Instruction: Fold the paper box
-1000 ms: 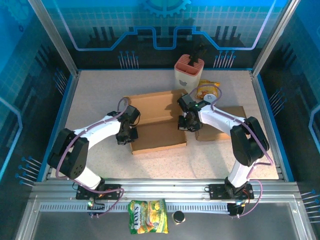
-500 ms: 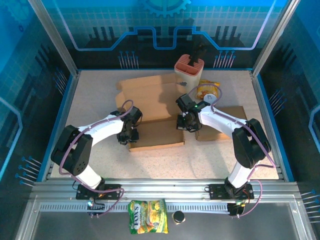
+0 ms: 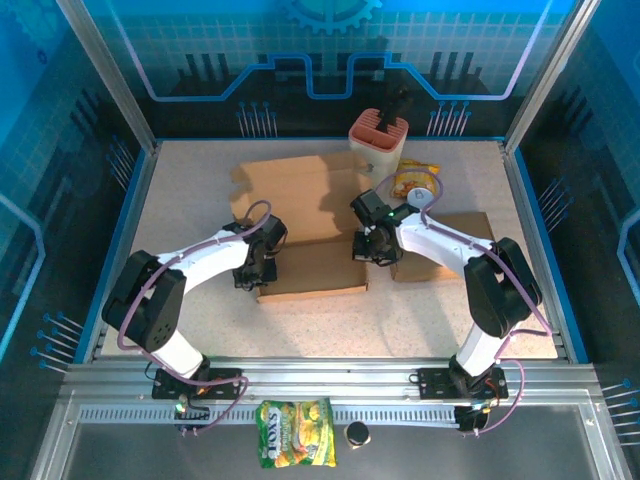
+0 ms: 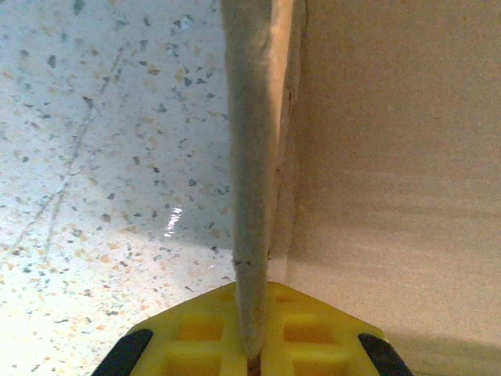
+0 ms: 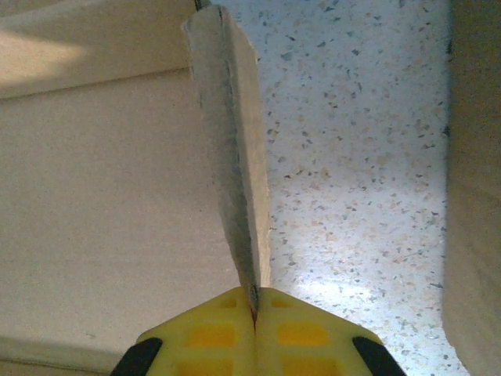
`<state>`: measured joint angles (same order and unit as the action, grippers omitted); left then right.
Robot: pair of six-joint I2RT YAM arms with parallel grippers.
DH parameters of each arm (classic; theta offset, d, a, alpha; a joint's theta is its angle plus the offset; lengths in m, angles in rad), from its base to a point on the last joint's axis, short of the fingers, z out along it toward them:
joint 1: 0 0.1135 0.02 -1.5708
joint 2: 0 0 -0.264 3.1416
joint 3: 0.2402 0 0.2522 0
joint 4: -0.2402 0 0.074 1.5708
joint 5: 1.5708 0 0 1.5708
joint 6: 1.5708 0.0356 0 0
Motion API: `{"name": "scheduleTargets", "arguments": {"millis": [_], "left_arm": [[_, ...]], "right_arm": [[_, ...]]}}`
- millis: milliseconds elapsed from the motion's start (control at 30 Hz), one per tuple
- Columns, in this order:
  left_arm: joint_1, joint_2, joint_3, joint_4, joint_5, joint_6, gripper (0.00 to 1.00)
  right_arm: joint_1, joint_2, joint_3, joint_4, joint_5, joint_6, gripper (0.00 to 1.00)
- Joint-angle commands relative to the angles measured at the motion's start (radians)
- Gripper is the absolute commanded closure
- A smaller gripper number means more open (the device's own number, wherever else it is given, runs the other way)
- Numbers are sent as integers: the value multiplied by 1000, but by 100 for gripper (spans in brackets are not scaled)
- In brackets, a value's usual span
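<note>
The paper box (image 3: 310, 270) is brown cardboard lying in the middle of the table, with its rear panel (image 3: 295, 195) raised toward the back. My left gripper (image 3: 258, 272) is at the box's left edge, shut on a side flap. In the left wrist view that flap (image 4: 252, 157) runs edge-on into the left gripper (image 4: 252, 356), between its yellow fingers (image 4: 313, 329). My right gripper (image 3: 368, 247) is at the box's right edge, shut on the other flap. That flap (image 5: 235, 157) is pinched in the right gripper (image 5: 254, 313).
A white container with a pink lid (image 3: 378, 140) and a yellow snack bag (image 3: 415, 182) stand behind the box. A second flat cardboard piece (image 3: 445, 245) lies under the right arm. A snack packet (image 3: 295, 446) and a small dark cap (image 3: 356, 433) rest on the front rail.
The box's rear panel has swung back and now reaches further back. Both grippers have shifted slightly with the flaps they hold.
</note>
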<state>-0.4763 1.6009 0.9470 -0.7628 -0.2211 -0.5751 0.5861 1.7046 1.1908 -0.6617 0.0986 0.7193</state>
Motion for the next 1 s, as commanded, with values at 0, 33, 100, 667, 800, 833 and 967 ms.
{"name": "scheduleTargets", "arguments": {"millis": [0,33,100,667,800,833,967], "left_arm": [[-21,-52,14,-62,-116,-32,100],[-24,-62,10,-63,-130,-40,100],[-25,-74,-2,-47,-127,-44,100],[68,-20,0,85,100,73,59],[67,2,4,58,60,86,61],[68,10,8,48,47,89,62],[67,34,24,29,-19,100,71]], "right_arm": [[28,-53,-13,7,28,24,100],[33,-55,-13,3,35,26,100],[41,-58,-14,1,45,31,100],[47,-59,-33,20,33,26,100],[48,-57,-30,22,33,25,100],[48,-56,-30,22,31,27,100],[49,-53,-25,21,32,27,100]]}}
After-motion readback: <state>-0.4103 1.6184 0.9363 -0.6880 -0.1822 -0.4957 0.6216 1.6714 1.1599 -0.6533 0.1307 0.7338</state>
